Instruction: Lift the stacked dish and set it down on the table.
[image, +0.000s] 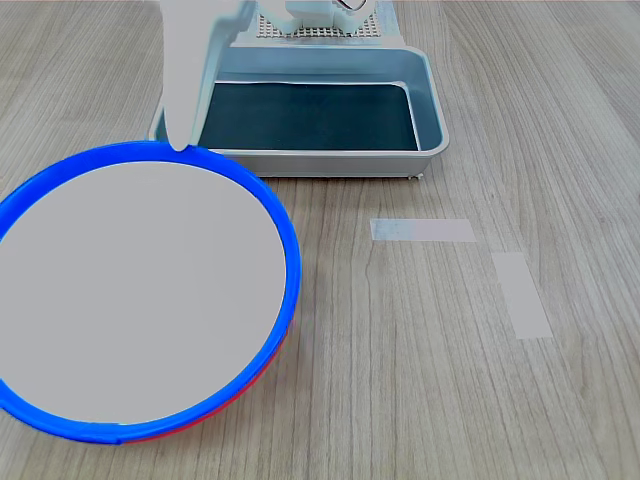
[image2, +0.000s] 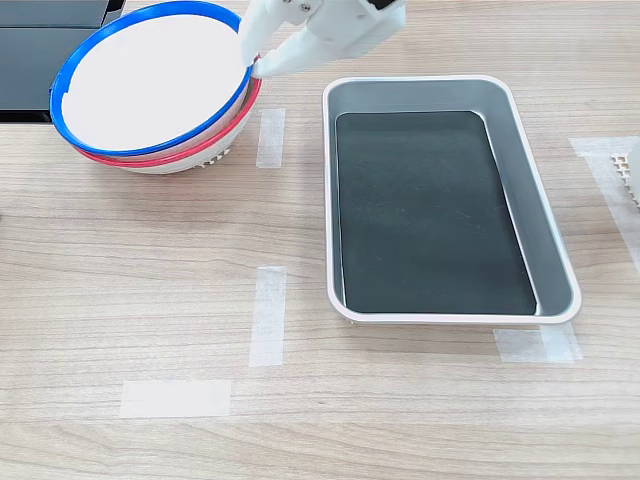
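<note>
The white end effector (image2: 258, 66) meets the blue-rimmed dish (image2: 150, 80) at its rim, on the side toward the metal tray (image2: 548, 230) in the second exterior view; in the first exterior view one pale finger (image: 182, 100) comes down onto the far rim of the dish (image: 140, 290). The jaws pinch the rim. The blue dish sits tilted on top of a red-rimmed dish (image2: 170, 158), two dishes stacked on the bench (image2: 400, 400). One tray with a dark liner stands beside them. Several pale tape strips (image2: 268, 315) lie on the bench. The red dish shows only as a sliver below, and the arm is cut off by the top edge.
</note>
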